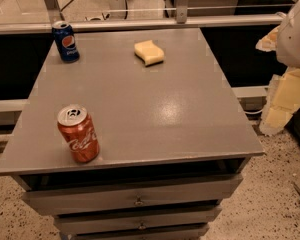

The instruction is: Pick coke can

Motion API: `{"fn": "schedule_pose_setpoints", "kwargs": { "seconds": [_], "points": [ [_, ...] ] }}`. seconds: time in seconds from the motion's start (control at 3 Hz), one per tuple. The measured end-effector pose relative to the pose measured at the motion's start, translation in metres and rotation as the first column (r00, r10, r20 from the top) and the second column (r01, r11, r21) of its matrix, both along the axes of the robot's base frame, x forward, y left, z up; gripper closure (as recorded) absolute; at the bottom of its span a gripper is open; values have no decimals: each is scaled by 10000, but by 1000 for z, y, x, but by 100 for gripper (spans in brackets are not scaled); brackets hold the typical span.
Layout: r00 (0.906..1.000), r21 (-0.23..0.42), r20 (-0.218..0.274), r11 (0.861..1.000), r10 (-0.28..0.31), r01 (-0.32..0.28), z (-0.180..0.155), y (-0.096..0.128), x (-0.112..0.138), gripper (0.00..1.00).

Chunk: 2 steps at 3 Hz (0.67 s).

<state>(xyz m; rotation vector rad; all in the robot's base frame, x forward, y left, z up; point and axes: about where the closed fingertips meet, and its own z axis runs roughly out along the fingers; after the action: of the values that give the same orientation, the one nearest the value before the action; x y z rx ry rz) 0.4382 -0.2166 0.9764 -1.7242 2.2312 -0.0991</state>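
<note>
- Surface: a grey flat-topped cabinet [155, 109] with grey metal-handled drawers [135, 196] below its near edge.
- Task item: the red-orange aluminium coke can [79, 135], with white script and a silver top, stands upright at the near left of the cabinet top. It is close to the near edge and nothing touches it.
- Other items: a blue aluminium Pepsi can [66, 42] stands at the far left corner and a yellow soft sponge [149, 52] lies far centre. Both are well apart from the coke can.
- Robot: a white rounded arm housing [296, 34] shows, at the far right beyond the cabinet. The gripper is in view just below it, spread wide open, but its height relative to the cabinet top cannot be told.
- Progress, as judged: the pick is not yet done and the can stands free.
- Handling, as judged: the thin wall is rigid enough to hold but dents under hard pressure. The painted side is smooth and liable to slip. Whether it is full or empty cannot be told, so its weight is uncertain.
- Hold point, as judged: across the round body at mid-height, on the script band and below the rim.
- Risk, as judged: a sideways nudge could tip the can over the near edge.
</note>
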Motion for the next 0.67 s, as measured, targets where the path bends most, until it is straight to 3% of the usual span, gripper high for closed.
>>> {"fn": "schedule_pose_setpoints", "kwargs": {
  "seconds": [0.33,0.67],
  "points": [
    [10000,0,2,10000,0,0,0,0,0,0],
    [9991,624,24,9972,412,-413,-9,16,2,0]
  ]
}}
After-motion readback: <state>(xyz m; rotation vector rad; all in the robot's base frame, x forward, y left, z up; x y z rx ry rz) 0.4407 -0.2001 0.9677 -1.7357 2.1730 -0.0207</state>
